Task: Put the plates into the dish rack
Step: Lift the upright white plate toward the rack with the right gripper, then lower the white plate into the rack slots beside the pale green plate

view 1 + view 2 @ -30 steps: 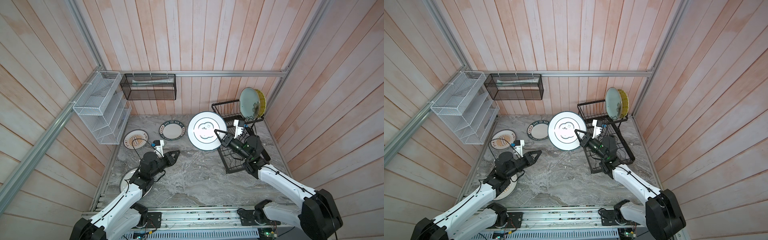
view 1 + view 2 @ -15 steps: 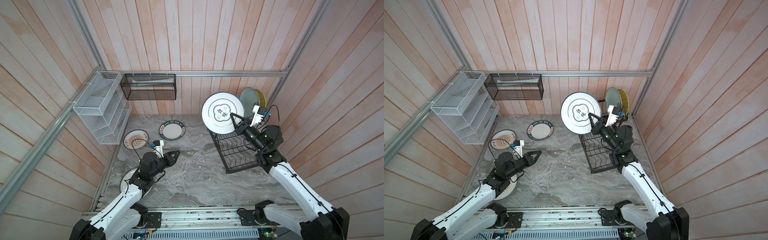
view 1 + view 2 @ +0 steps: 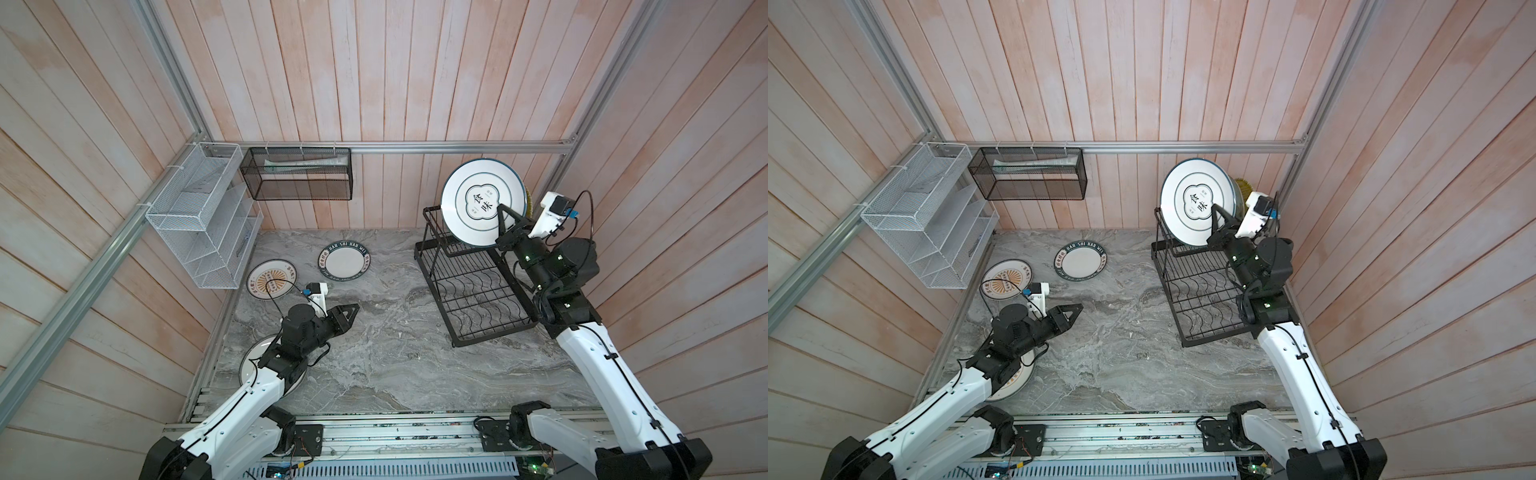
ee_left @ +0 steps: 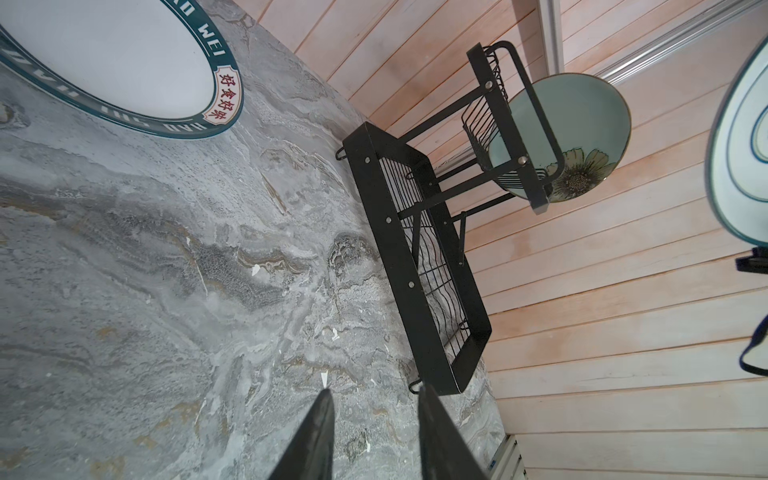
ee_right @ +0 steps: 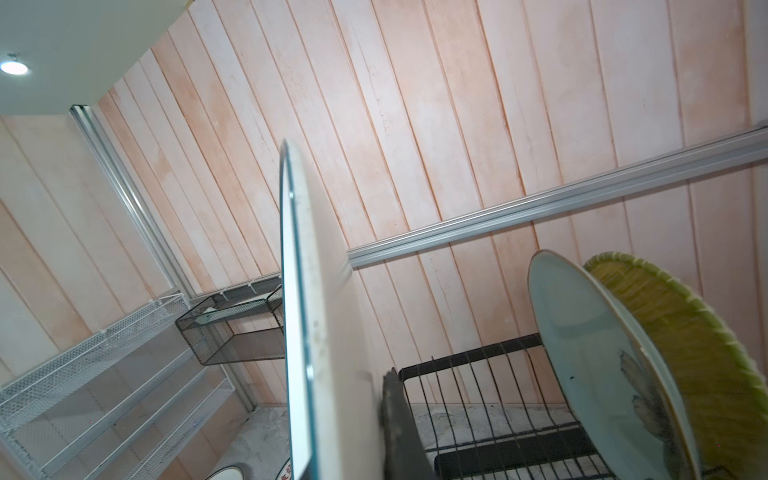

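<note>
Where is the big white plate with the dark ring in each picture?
Both top views: white ringed plate upper right, above the dish rack.
Left wrist: a cropped slice beyond the teal flower plate.
Right wrist: edge-on, mid-picture.
Shared landmark: the dish rack.

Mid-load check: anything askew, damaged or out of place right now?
Nothing spilled or broken; the ringed plate in the right gripper is held upright. One oddity: another plate lies by the left edge of the table, mostly hidden beneath the left arm. White flecks on it could be chips or marbling; I cannot tell.
</note>
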